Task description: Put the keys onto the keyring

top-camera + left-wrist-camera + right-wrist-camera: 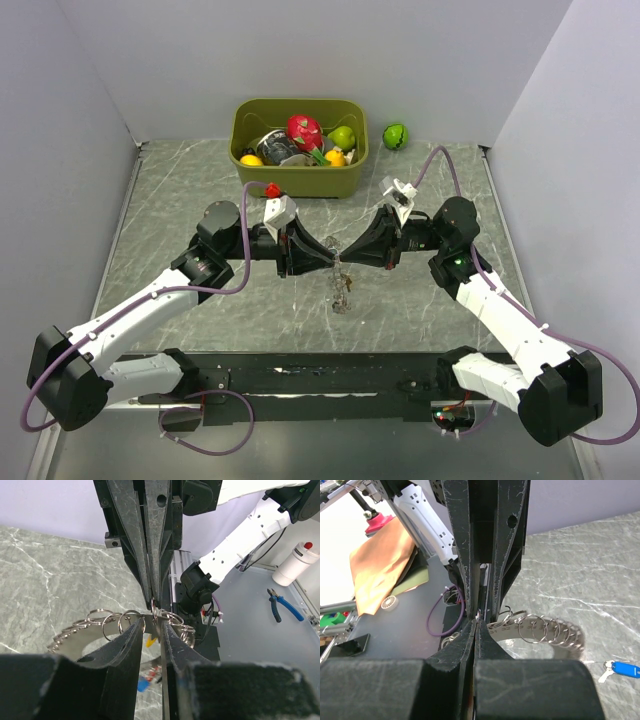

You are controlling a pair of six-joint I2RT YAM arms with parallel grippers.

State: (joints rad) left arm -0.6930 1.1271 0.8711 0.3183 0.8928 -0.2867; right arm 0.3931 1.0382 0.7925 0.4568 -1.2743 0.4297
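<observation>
The keyring (75, 635) is a grey metal band strung with several small wire rings, also seen in the right wrist view (555, 630). It hangs between the two grippers above the table's middle (340, 285). My right gripper (477, 622) is shut, pinching a small ring at the keyring's end. My left gripper (153, 625) faces it tip to tip, with a narrow gap between its fingers; the band and a ring sit in that gap. Blue (142, 685), yellow (149, 641) and red keys show through the gap below. A blue key (622, 669) lies on the table.
A green bin (248, 120) of toy fruits stands at the back, with a green ball (396, 135) to its right and a small red piece (271, 189) in front. Pliers (282, 605) and a white bottle (300, 562) lie beyond the table edge.
</observation>
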